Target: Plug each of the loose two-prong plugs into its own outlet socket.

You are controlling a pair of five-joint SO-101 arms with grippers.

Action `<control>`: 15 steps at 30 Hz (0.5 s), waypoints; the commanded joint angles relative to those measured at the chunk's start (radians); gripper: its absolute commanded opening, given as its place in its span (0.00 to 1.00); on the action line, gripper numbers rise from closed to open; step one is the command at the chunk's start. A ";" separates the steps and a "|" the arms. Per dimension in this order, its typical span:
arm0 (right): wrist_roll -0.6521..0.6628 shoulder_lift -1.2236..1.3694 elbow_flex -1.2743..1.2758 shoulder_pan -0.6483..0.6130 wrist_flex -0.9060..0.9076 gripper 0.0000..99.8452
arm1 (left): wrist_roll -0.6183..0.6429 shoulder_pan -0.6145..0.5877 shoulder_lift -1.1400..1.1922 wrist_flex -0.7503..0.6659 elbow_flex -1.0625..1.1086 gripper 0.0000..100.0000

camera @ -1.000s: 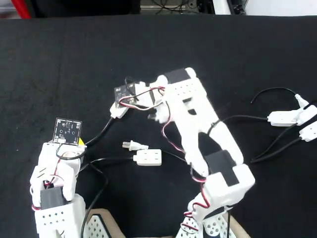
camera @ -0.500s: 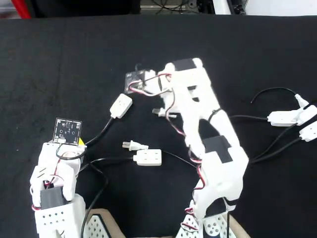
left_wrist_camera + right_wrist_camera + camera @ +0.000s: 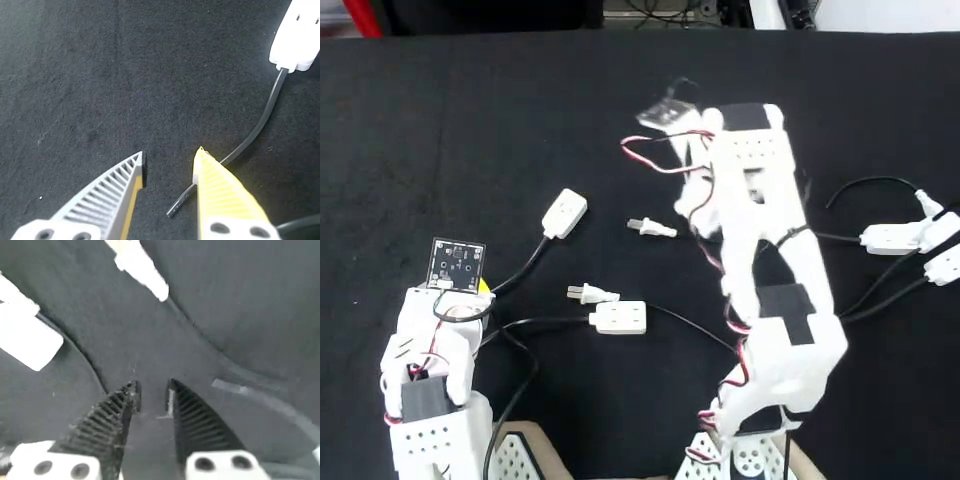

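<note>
Between grabs, nothing plugged in yet

High view: the plug point(image 3: 650, 228) lies loose mid-table point(image 3: 470, 120), a second plug point(image 3: 585, 293) at its 7 o'clock beside a socket point(image 3: 618, 317), and another socket point(image 3: 564, 214) at its 9 o'clock. Right arm point(image 3: 760, 200) is stretched toward 12. Left wrist: left end effector point(image 3: 170, 157) is partly open and empty. Right wrist: right end effector point(image 3: 152, 385) is slightly parted, holding nothing, with what looks like the plug ahead. Next up, I'd guess: pinch a plug, then line its prongs up with the slots.
</note>
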 commanded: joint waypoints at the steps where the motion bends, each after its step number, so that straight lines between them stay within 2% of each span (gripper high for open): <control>1: -0.026 -0.030 0.053 0.048 0.017 0.07 | -0.009 -0.005 -0.006 0.000 0.019 0.17; 4: -0.028 -0.022 0.114 0.051 0.011 0.07 | -0.009 -0.005 -0.006 0.000 0.019 0.17; 6: -0.077 -0.022 0.137 0.035 0.008 0.07 | -0.009 -0.005 -0.006 0.000 0.019 0.17; 10: -0.331 -0.021 0.134 0.023 -0.005 0.07 | -0.009 -0.005 -0.006 0.000 0.019 0.17; 15: -0.628 -0.012 0.151 0.006 -0.118 0.07 | -0.009 -0.005 -0.006 0.002 0.019 0.17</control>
